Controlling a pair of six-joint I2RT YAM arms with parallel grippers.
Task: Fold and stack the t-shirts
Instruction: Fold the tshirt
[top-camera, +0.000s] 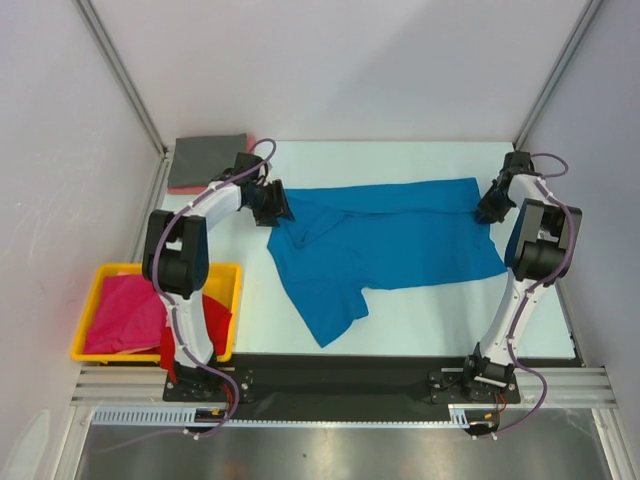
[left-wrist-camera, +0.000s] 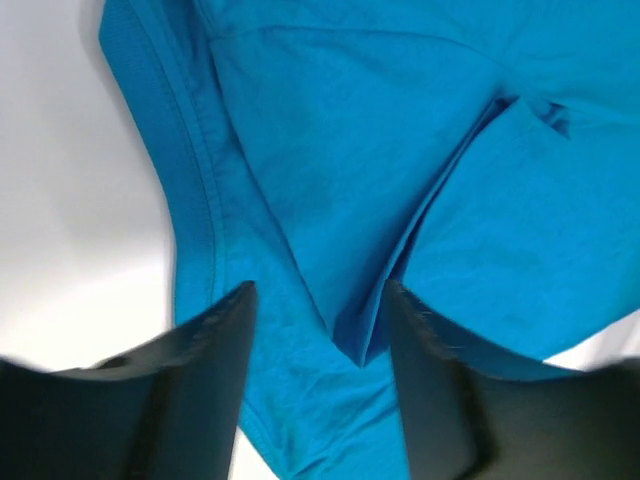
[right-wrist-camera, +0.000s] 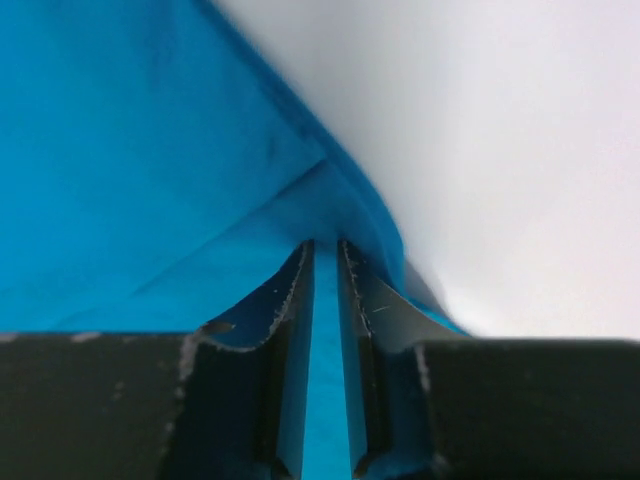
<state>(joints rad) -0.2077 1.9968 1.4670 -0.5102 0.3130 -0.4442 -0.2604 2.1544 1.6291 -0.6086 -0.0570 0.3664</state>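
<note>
A bright blue t-shirt (top-camera: 390, 245) lies spread across the middle of the table, one sleeve pointing toward the near edge. My left gripper (top-camera: 272, 205) is at its left end by the collar. In the left wrist view, that gripper (left-wrist-camera: 320, 290) is open, its fingers straddling a raised fold of the blue t-shirt (left-wrist-camera: 350, 200). My right gripper (top-camera: 490, 208) is at the shirt's far right corner. In the right wrist view, it (right-wrist-camera: 325, 250) is slightly open just over the blue t-shirt (right-wrist-camera: 150, 150), with nothing gripped. A dark grey t-shirt (top-camera: 207, 162) lies folded at the back left.
A yellow bin (top-camera: 160, 268) stands at the near left, holding a magenta t-shirt (top-camera: 125, 310) and a red t-shirt (top-camera: 218, 320) behind the left arm. A pink edge (top-camera: 252, 141) shows under the grey shirt. Frame posts and walls enclose the white table (top-camera: 420, 320).
</note>
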